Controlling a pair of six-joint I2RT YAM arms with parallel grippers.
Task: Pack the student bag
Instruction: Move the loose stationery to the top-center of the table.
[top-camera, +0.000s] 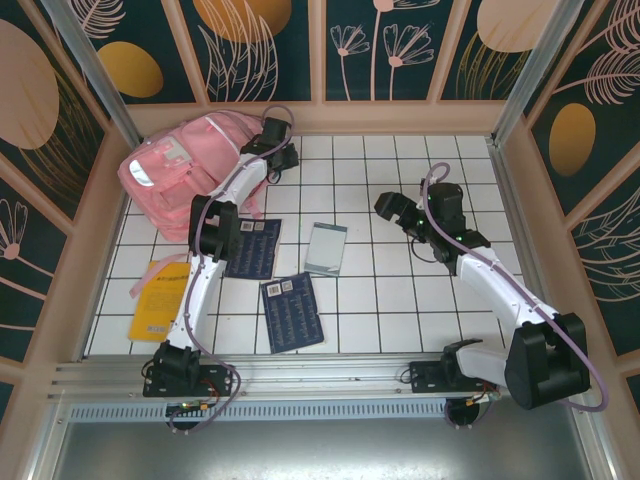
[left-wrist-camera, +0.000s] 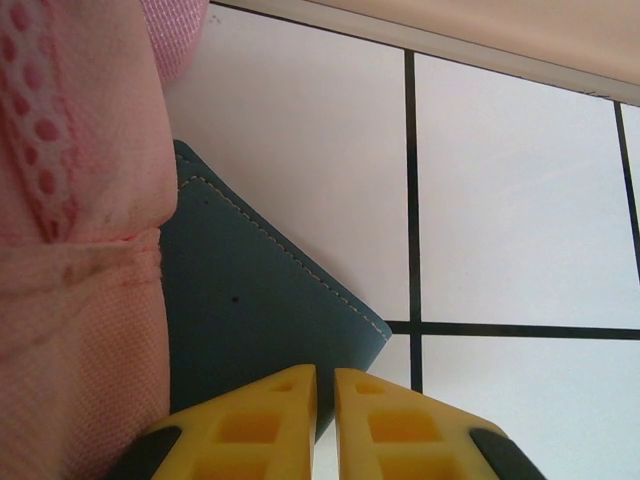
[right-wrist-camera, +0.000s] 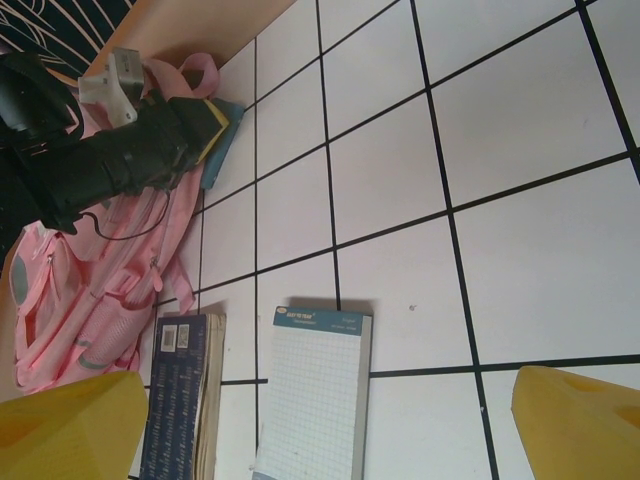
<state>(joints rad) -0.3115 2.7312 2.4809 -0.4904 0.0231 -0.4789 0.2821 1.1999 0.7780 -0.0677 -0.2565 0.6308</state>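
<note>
One student bag (top-camera: 175, 175), two dark booklets (top-camera: 252, 247), one grid pad (top-camera: 325, 248), one yellow book (top-camera: 158, 300) and one teal case (left-wrist-camera: 260, 310) were counted; left gripper (left-wrist-camera: 325, 420) noted nearly closed, right gripper (right-wrist-camera: 330, 405) wide, empty.

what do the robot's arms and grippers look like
Both the left arm and right arm have white links, black joint housings and a thin mauve cable looped alongside. The left gripper and right gripper have bright yellow fingers; the left's show moulded rectangular pockets and black backing.
</note>
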